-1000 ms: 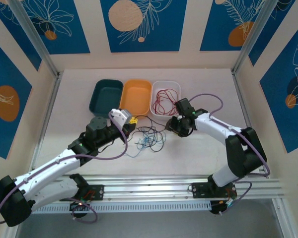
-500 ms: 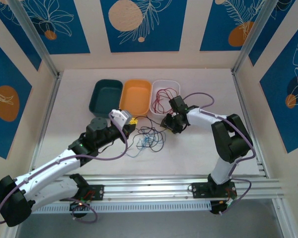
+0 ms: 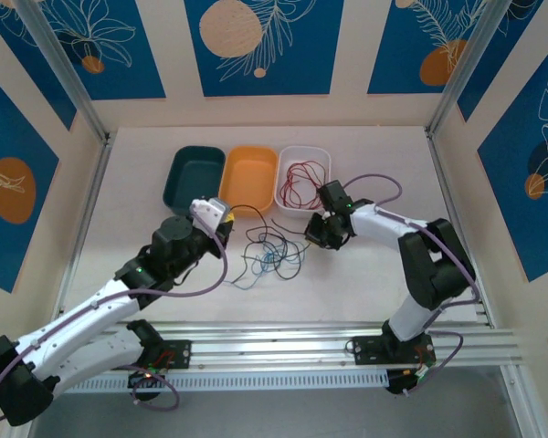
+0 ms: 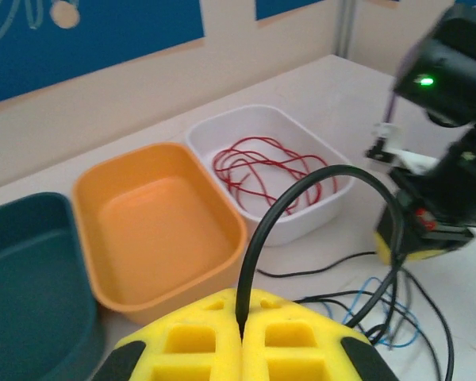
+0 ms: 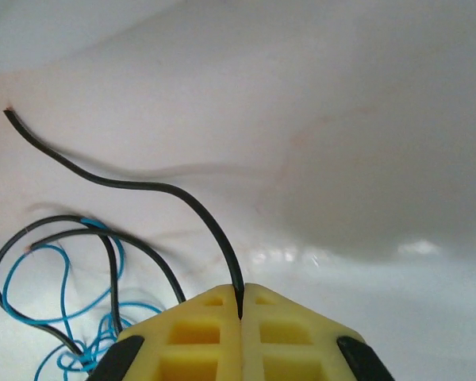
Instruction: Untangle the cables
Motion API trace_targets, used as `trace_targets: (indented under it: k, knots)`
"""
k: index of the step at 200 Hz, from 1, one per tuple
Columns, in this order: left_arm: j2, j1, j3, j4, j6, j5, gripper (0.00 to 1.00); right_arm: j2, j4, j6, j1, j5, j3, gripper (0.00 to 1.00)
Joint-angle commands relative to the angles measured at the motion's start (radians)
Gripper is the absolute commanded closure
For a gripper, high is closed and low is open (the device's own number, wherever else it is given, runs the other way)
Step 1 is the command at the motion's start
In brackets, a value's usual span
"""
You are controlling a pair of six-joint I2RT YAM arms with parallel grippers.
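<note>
A loose tangle of black and blue cables (image 3: 270, 255) lies on the table between the arms. My left gripper (image 3: 226, 225) is at its left edge, shut on a black cable (image 4: 301, 184) that arches up out of its yellow fingers (image 4: 198, 341). At the tangle's right edge, low over the table, my right gripper (image 3: 314, 234) is shut on the end part of a black cable (image 5: 170, 190). Blue cable (image 5: 32, 286) loops to its left. A red cable (image 4: 262, 163) lies coiled in the white bin (image 3: 303, 151).
Three bins stand in a row behind the tangle: teal (image 3: 194, 178), orange (image 3: 251, 178) and white. The right arm (image 4: 452, 111) looms close on the right in the left wrist view. An aluminium rail (image 3: 283, 342) runs along the near edge.
My right gripper has closed on the black cable and moved slightly down. My left gripper has drawn back to the left with its cable, stretching the tangle.
</note>
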Motion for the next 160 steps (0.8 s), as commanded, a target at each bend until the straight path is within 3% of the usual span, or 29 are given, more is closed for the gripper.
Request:
trace_targets:
  k: [1,66,160]
  knots:
    - [-0.039,0.007,0.061,-0.056,0.030,-0.125,1.00,-0.082,-0.056,0.005,-0.011,0.046,-0.046,0.98]
    - [-0.047,0.038,0.189,-0.195,0.045,-0.341,1.00,-0.244,-0.146,-0.033,-0.107,0.125,-0.143,1.00]
    - [-0.033,0.201,0.338,-0.316,0.039,-0.344,1.00,-0.434,-0.210,-0.093,-0.292,0.127,-0.255,1.00]
